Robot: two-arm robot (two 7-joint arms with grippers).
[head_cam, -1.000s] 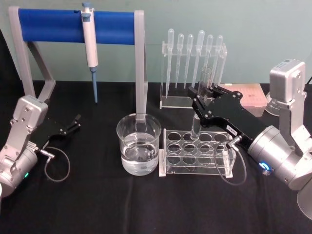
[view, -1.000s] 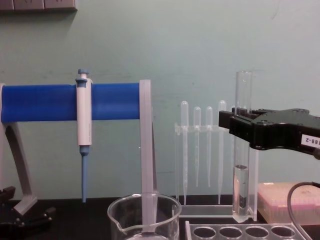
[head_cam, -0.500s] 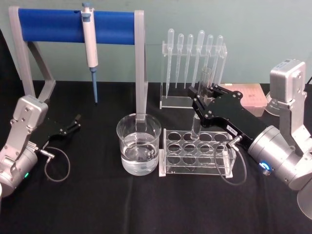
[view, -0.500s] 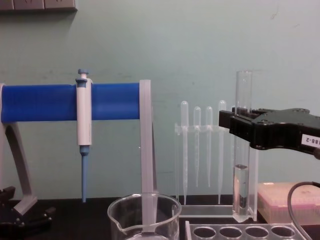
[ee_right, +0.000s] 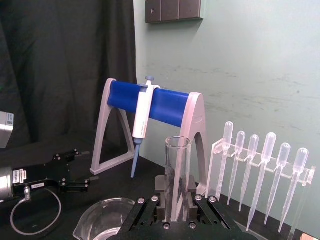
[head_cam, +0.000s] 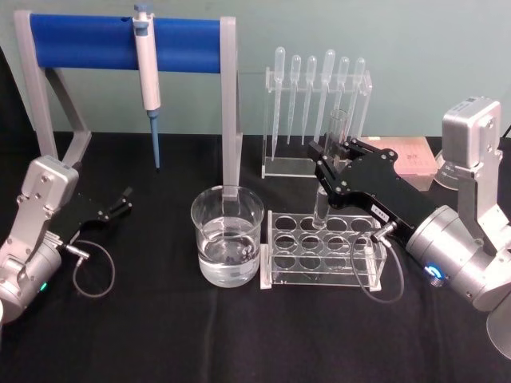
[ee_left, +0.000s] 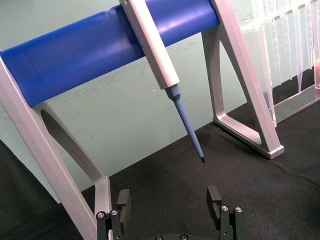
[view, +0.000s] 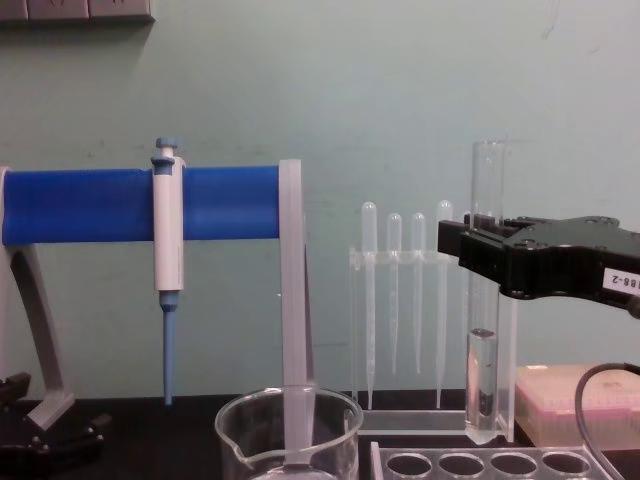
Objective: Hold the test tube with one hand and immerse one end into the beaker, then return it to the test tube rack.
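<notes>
The test tube (head_cam: 338, 129) stands upright in my right gripper (head_cam: 331, 152), which is shut on its upper part. In the chest view the test tube (view: 487, 190) hangs with its rounded bottom just above the clear tube rack (view: 480, 464), and a little liquid shows in its lower part. The right wrist view shows the test tube (ee_right: 177, 165) held between the black fingers (ee_right: 161, 187). The beaker (head_cam: 227, 235), part full of water, sits left of the rack, apart from the tube. My left gripper (head_cam: 124, 199) rests parked at the far left, open and holding nothing.
A blue-barred stand (head_cam: 120, 40) with a hanging pipettor (head_cam: 147, 72) spans the back left. A clear holder of plastic pipettes (head_cam: 315, 88) stands behind the tube rack (head_cam: 319, 251). A pink box (head_cam: 415, 155) lies at the back right.
</notes>
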